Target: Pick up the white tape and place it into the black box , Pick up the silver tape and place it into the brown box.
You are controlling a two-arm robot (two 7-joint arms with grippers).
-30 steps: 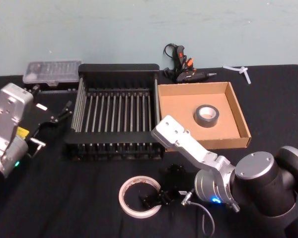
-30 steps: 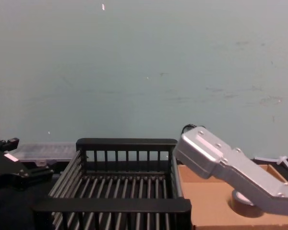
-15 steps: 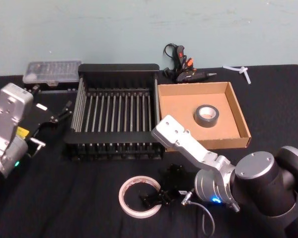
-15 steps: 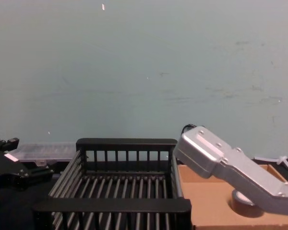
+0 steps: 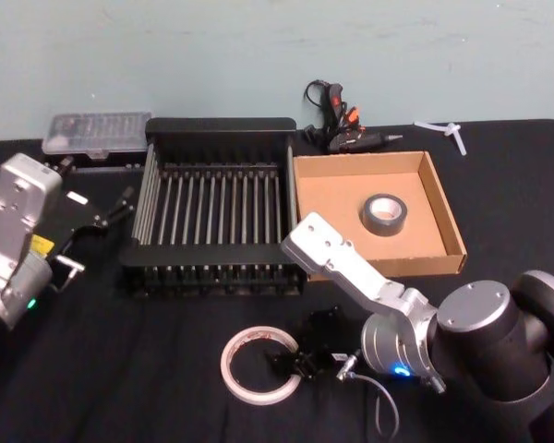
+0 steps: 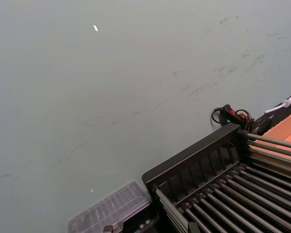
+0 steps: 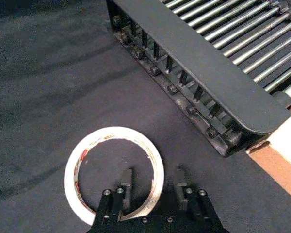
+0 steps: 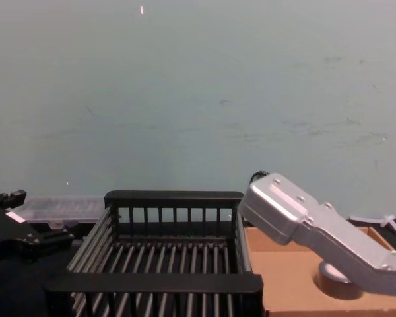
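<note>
The white tape (image 7: 114,172) lies flat on the black table (image 5: 120,369), just in front of the black box (image 5: 217,212). I judge it light, thin and a little floppy, so the wall of the ring is the place to pinch, one finger inside the hole and one outside. My right gripper (image 7: 154,187) hangs low over the ring's right side, fingers apart at a middling width: one tip sits inside the hole, the other outside the band, nothing held yet. My left gripper (image 5: 111,214) waits beside the black box's left wall; its fingers stand wide open. The black box holds nothing. Touching its right wall, the brown box (image 5: 448,226) already holds the silver tape (image 5: 384,215), lying flat.
</note>
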